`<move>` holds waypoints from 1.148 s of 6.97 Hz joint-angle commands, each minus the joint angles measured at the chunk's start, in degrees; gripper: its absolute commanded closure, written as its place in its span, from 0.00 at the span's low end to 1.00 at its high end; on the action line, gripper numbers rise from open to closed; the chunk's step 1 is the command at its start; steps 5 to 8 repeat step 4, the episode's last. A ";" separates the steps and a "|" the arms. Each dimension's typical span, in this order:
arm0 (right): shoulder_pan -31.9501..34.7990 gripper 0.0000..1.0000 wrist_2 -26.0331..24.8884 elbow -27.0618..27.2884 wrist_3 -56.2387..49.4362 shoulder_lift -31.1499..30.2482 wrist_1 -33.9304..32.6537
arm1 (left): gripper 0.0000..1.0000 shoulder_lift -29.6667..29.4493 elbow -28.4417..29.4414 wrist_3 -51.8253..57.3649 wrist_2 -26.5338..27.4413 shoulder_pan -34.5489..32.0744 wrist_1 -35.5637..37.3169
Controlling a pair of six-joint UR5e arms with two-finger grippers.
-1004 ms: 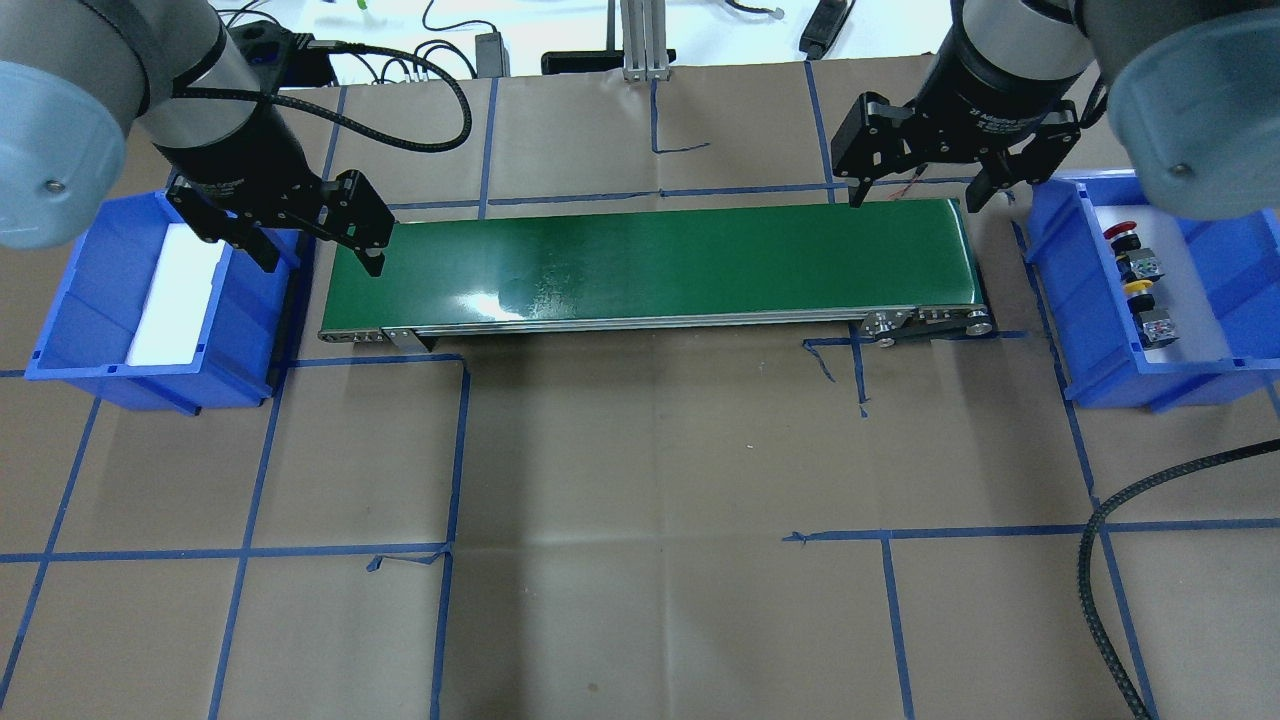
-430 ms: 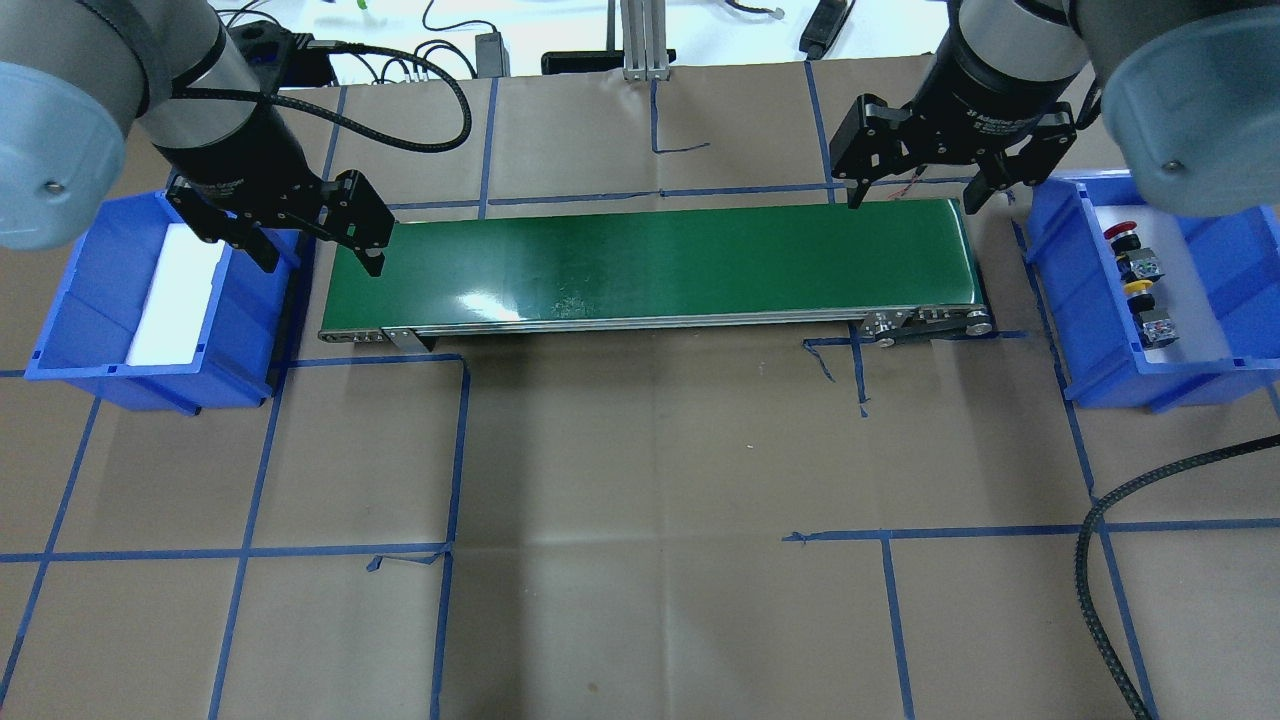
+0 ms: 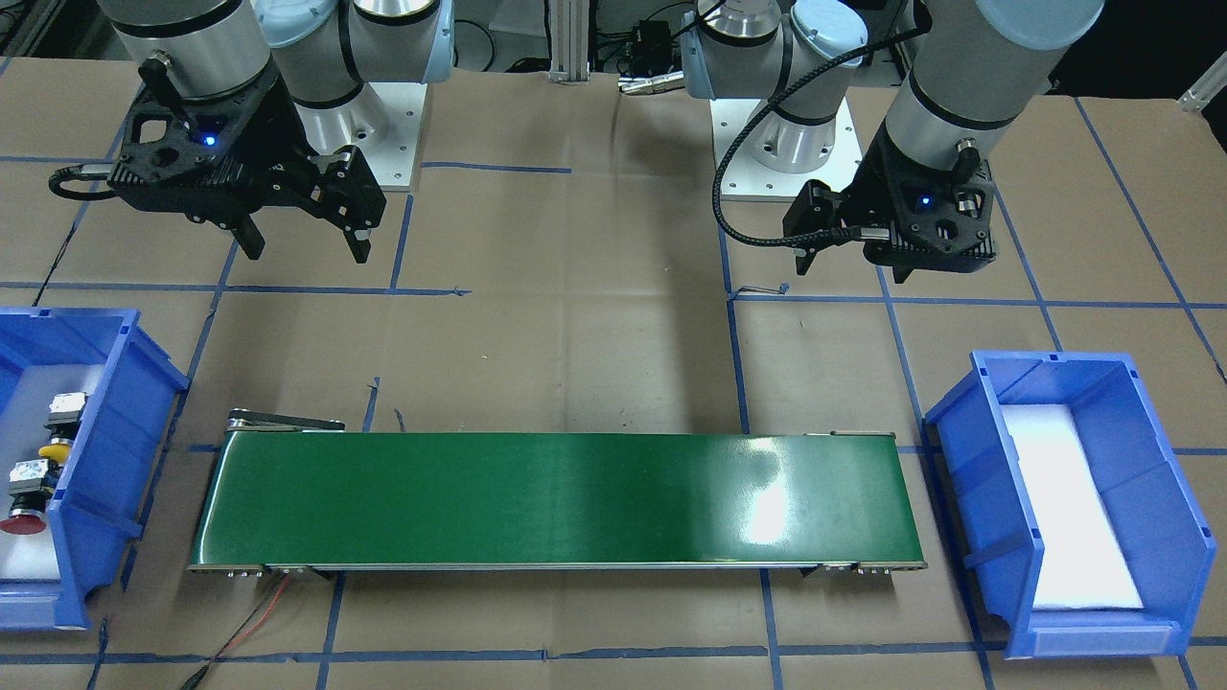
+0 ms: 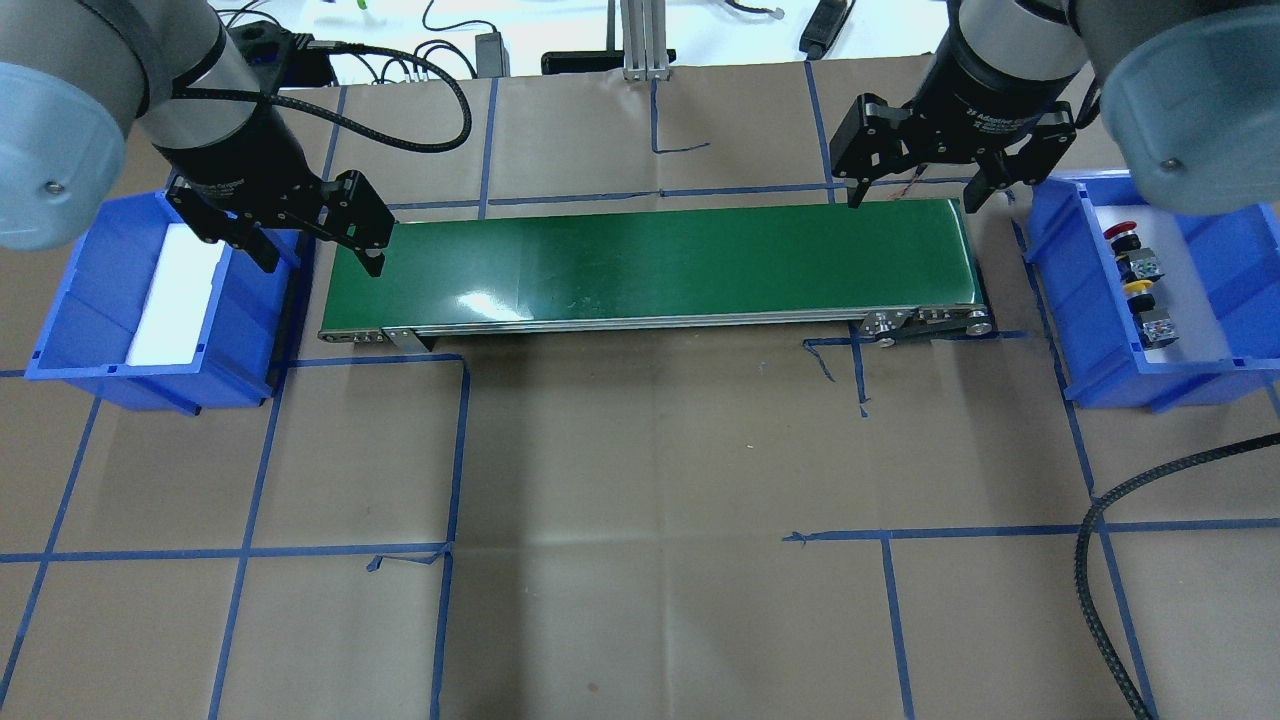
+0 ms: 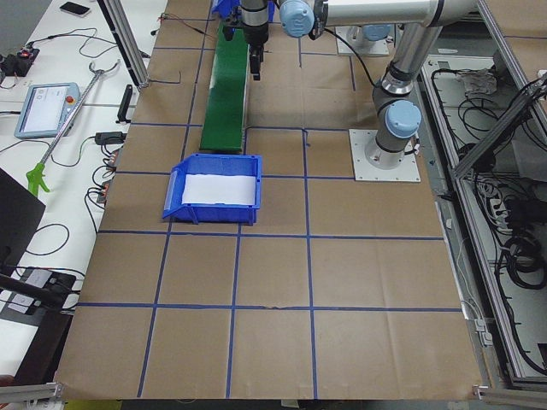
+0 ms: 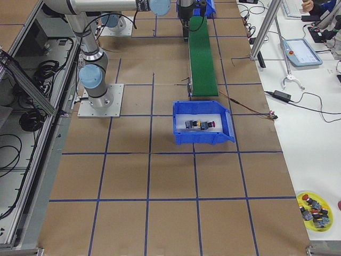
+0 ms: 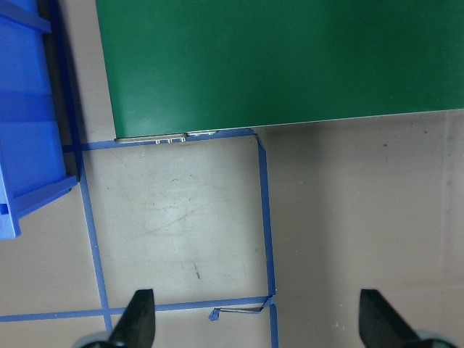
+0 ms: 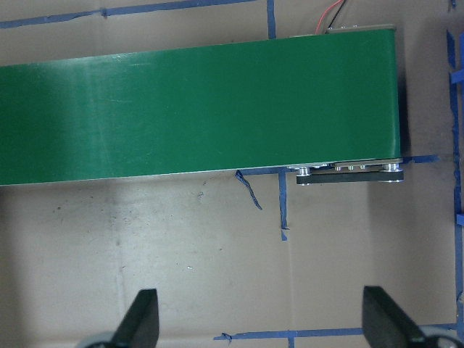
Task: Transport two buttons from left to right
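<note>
The red-capped button [image 4: 1122, 233] and the yellow-capped button [image 4: 1136, 288] lie on their sides in the blue bin [image 4: 1060, 290] at the right end of the table. They also show in the front-facing view, red [image 3: 19, 523] and yellow [image 3: 53, 448]. My right gripper [image 4: 912, 200] is open and empty, above the far right end of the green conveyor belt [image 4: 650, 265]. My left gripper [image 4: 322, 262] is open and empty, above the belt's left end beside the other blue bin [image 4: 80, 310]. That bin holds only a white pad.
Blue tape lines cross the brown paper table cover. A black braided cable [image 4: 1100, 560] curves over the table's near right corner. Red and black wires [image 3: 259, 609] run from the belt's right end. Cables and devices lie beyond the table's far edge.
My right arm has drifted very slightly. My left arm, the buttons and the belt have not moved.
</note>
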 commanded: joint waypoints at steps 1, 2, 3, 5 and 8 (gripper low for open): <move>-0.02 0.00 0.09 -0.34 -0.14 0.00 -0.34 | 0.00 0.00 0.00 0.00 0.00 0.00 0.00; -0.02 0.00 0.26 -0.34 -0.14 -0.08 -0.60 | 0.00 0.00 0.00 0.00 0.00 0.00 0.00; -0.02 0.00 0.26 -0.26 -0.14 -0.08 -0.61 | 0.00 0.00 0.00 0.00 0.00 0.00 0.00; -0.02 0.00 0.18 -0.26 -0.14 -0.08 -0.61 | 0.00 0.00 0.00 0.00 0.00 0.00 0.00; -0.02 0.00 0.18 -0.26 -0.14 -0.08 -0.61 | 0.00 0.00 0.00 0.00 0.00 0.00 0.00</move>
